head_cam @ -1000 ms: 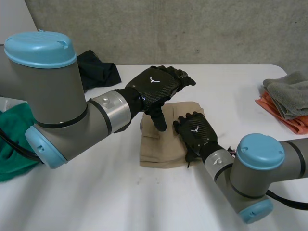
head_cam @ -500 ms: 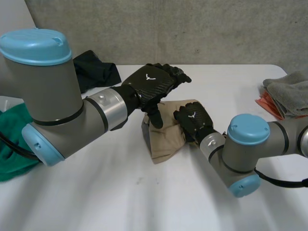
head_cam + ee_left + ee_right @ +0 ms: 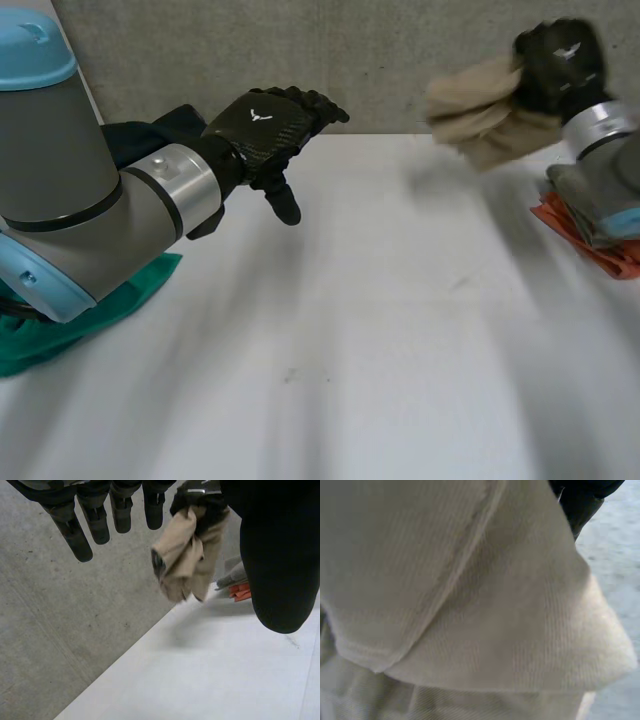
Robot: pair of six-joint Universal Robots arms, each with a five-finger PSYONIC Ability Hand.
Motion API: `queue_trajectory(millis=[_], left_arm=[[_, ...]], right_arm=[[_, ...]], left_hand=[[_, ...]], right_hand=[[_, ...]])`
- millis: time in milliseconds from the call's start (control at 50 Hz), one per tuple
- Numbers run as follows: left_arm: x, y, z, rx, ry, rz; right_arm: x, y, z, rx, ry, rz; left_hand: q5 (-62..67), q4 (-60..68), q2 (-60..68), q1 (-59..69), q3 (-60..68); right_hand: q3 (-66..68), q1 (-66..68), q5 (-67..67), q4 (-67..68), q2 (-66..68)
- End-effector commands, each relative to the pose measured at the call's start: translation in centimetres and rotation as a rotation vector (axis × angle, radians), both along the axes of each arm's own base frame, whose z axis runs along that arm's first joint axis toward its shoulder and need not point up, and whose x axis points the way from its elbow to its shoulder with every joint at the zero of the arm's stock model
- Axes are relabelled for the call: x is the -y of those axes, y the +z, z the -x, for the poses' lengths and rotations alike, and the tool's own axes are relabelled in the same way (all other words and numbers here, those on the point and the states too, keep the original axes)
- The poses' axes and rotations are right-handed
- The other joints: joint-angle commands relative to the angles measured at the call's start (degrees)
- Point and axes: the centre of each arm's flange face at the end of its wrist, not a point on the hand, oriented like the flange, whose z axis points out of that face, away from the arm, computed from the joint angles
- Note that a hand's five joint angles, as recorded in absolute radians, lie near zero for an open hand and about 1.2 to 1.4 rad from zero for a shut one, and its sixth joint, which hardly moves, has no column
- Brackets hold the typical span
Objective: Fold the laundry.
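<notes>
Tan cloth [image 3: 478,112] has left the middle of the tabletop [image 3: 380,330]. It now hangs in the air at upper right of the frame.

Nearest, lower left: green cloth [image 3: 70,325] heaped under the left arm.

Mid-frame, left: left robot hand [image 3: 268,118] is above the tabletop, fingers loose and spread, holding nothing.

Behind it, against the wall: black cloth [image 3: 140,140].

Right edge: orange cloth [image 3: 585,250] with a grey towel [image 3: 234,575] on top.

Farthest, upper right: right robot hand [image 3: 562,58] is clenched round the top of the tan cloth, the rest drooping below it in loose folds.

Judgement: the cloth is light, soft and limp, with a fine ribbed weave that should not slip. Its fold looks to be slumping. Best held along the thick folded edge, not a single loose flap.
</notes>
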Motion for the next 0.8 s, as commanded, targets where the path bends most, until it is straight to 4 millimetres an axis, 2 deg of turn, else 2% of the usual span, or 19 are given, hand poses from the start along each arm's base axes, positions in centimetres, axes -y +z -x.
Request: queue_trajectory(millis=[20,60,120,180,240,340,400,480,560,600,680,700,720,780,800], left_arm=[[-0.3,-0.2,0.3,0.001,-0.012,-0.005],[-0.3,-0.2,0.3,0.001,-0.012,-0.005],[-0.4,-0.3,0.4,0.000,-0.013,-0.006],[-0.5,-0.4,0.6,0.003,-0.019,-0.008],[-0.7,-0.6,0.8,0.006,-0.022,-0.013],[-0.9,-1.0,0.8,0.015,-0.007,-0.024],[-0.9,-1.2,0.8,0.019,-0.006,-0.028],[-1.0,-1.3,0.8,0.021,-0.007,-0.030],[-1.1,-1.4,0.9,0.022,-0.009,-0.032],[-1.2,-1.3,1.0,0.021,-0.013,-0.030],[-1.4,-1.2,1.1,0.019,-0.018,-0.026],[-1.4,-1.2,1.1,0.019,-0.018,-0.026],[-1.3,-1.1,1.1,0.017,-0.018,-0.024],[-1.4,-1.1,1.1,0.015,-0.019,-0.020],[-1.5,-0.9,1.2,0.012,-0.022,-0.016]], right_arm=[[4.1,0.1,8.6,0.030,-0.037,0.007],[4.7,-0.6,10.6,0.034,-0.038,-0.009],[5.8,-2.7,15.3,0.063,-0.029,-0.069],[6.0,-4.8,18.5,0.071,0.028,-0.111],[6.0,-6.2,20.0,0.057,0.086,-0.118],[5.1,-8.8,25.9,0.069,0.108,-0.134],[4.5,-10.0,27.5,0.098,0.117,-0.170],[3.7,-11.7,28.0,0.098,0.147,-0.220],[3.0,-13.0,29.7,0.087,0.140,-0.248],[2.8,-14.0,29.9,0.080,0.142,-0.258],[2.5,-14.3,29.7,0.083,0.136,-0.264],[2.5,-14.2,29.7,0.086,0.132,-0.263],[2.5,-14.0,30.0,0.100,0.117,-0.265],[2.5,-13.2,30.5,0.138,0.072,-0.265],[2.3,-12.0,30.7,0.167,0.038,-0.271]], left_hand=[[-0.9,0.0,1.5,1.4,1.5],[-0.9,0.0,1.5,1.4,1.5],[-0.9,0.0,1.5,1.4,1.5],[-0.9,0.0,1.5,1.4,1.5],[-0.7,0.2,1.7,1.6,1.7],[-0.7,0.2,1.7,1.6,1.7],[-0.7,0.2,1.7,1.6,1.7],[-0.7,0.2,1.7,1.6,1.7],[-0.7,0.2,1.7,1.6,1.7],[-0.7,0.2,1.7,1.6,1.7],[-0.6,0.4,1.9,1.7,1.8],[-0.6,0.4,1.9,1.7,1.8],[-0.6,0.4,1.9,1.7,1.8],[-0.6,0.4,1.9,1.7,1.8],[-0.7,0.2,1.7,1.6,1.7]], right_hand=[[13.2,26.8,17.4,11.2,13.0],[13.2,26.8,17.4,11.2,13.0],[13.2,26.8,17.4,11.2,13.0],[13.2,26.8,17.4,11.2,13.0],[13.2,26.8,17.4,11.2,13.0],[13.2,26.8,17.4,11.2,13.0],[13.2,26.8,17.4,11.2,13.0],[13.2,26.8,17.4,11.2,13.0],[13.2,26.8,17.4,11.2,13.0],[13.2,26.8,17.4,11.2,13.0],[13.2,26.8,17.4,11.2,13.0],[5.4,19.1,9.7,3.4,5.2],[-15.8,-2.2,-11.5,-17.8,-16.0],[-49.2,-35.6,-44.9,-51.2,-49.4],[-56.8,-43.2,-52.6,-58.8,-57.0]])
